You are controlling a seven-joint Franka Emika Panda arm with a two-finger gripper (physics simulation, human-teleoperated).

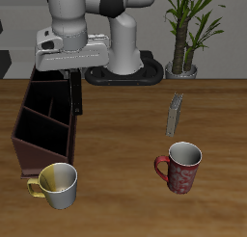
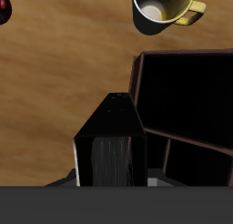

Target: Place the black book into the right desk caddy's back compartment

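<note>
The thin black book (image 1: 74, 102) hangs upright in my gripper (image 1: 73, 91), which is shut on its upper end. It hovers just above the rim of the dark brown right desk caddy (image 1: 29, 135), at the wall that faces the table's middle, beside the back compartment (image 1: 50, 92). In the wrist view the black book (image 2: 111, 144) fills the middle. It stands next to the caddy's wall (image 2: 136, 82), outside the dark open sections. My fingers are mostly hidden behind the book.
A yellow mug (image 1: 58, 184) stands at the caddy's front end and also shows in the wrist view (image 2: 164, 9). A red mug (image 1: 179, 167) sits farther to the right. A short grey book (image 1: 175, 114) stands upright mid-table. A potted plant (image 1: 183, 48) stands at the back.
</note>
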